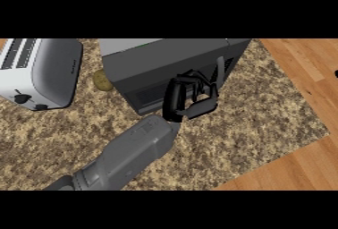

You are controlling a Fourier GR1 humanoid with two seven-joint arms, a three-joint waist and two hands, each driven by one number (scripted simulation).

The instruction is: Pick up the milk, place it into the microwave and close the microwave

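Speckled counter [52, 134] holds the microwave [165, 58]; left hand [188, 96], fingers curled empty, against its front.

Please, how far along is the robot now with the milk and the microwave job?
Probably done: no milk shows on the counter, so it may already be inside the microwave. In hand: the left hand is at the microwave's front, where the door is. Left: I cannot tell whether the door is fully shut.

A white toaster [40, 71] on the speckled counter [59, 138], a potato [102, 81] just beside it
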